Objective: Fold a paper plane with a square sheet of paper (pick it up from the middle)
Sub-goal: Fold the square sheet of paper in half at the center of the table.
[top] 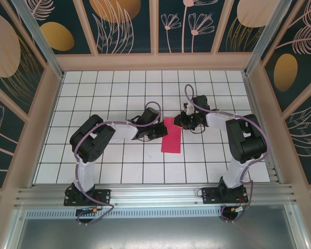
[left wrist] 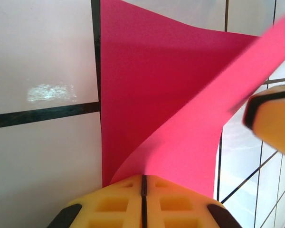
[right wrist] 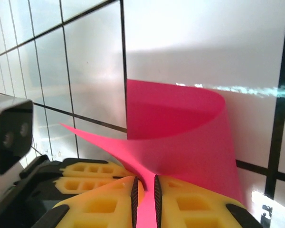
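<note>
Right now my left gripper [left wrist: 142, 192] is clamped on the square sheet of paper [top: 172, 139], near the table's [top: 93, 88] middle. The right gripper [right wrist: 145, 202] is partly open around its far end, I think. Uneven pulling could tear it or crease it crooked.

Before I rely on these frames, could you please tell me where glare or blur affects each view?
Top external: evenly lit and sharp throughout. Left wrist: a glare patch sits on the white tile, and the raised edge of the square sheet of paper is blurred at the top right. Right wrist: a bright glare streak runs across the floor just behind the curled paper.
</note>
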Tool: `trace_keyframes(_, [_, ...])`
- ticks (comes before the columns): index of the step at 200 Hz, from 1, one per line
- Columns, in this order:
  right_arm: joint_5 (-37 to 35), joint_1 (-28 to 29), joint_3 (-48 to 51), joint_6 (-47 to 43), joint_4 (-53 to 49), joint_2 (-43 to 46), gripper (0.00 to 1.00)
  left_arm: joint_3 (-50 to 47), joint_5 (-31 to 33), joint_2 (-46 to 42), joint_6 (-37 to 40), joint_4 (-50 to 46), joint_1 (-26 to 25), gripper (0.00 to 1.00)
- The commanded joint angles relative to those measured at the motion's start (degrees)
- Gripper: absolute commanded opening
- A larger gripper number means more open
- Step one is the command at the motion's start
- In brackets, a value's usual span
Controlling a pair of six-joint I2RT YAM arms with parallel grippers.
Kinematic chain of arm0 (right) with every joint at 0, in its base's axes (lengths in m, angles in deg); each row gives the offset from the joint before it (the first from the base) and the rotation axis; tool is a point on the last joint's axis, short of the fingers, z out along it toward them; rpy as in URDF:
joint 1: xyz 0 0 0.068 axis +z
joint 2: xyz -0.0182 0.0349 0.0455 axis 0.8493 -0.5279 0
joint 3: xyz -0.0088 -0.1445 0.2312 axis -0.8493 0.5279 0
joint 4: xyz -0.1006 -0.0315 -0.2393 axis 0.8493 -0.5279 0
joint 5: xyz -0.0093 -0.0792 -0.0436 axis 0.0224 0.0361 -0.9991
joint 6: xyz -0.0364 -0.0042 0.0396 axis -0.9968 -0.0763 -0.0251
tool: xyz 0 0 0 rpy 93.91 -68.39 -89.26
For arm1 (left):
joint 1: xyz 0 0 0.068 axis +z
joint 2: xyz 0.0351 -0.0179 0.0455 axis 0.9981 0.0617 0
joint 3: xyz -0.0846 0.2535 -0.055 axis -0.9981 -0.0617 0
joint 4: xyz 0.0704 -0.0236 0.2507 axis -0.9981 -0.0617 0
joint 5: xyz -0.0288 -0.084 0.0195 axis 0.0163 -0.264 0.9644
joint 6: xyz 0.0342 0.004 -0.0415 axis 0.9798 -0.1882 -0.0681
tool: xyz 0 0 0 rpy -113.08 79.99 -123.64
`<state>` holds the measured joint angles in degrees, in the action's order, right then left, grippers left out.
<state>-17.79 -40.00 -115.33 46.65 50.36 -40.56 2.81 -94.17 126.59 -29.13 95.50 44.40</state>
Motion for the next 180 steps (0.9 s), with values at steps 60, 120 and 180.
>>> trace_keyframes(60, [-3.04, -1.60, 0.73, -1.65, -0.51, -6.97, 0.21, -1.18, 1.41, 3.38, 1.50, -5.14, -0.78, 0.11])
trace_keyframes(120, [-0.15, -1.63, -4.43, -2.23, -4.00, -0.98, 0.21, -1.01, 1.43, 3.09, 1.56, -5.45, -0.78, 0.11])
trace_keyframes(180, [-0.90, -2.32, -6.66, -2.91, -4.16, -6.06, 0.21, -0.83, 1.43, 3.11, 1.59, -5.58, -0.82, 0.11])
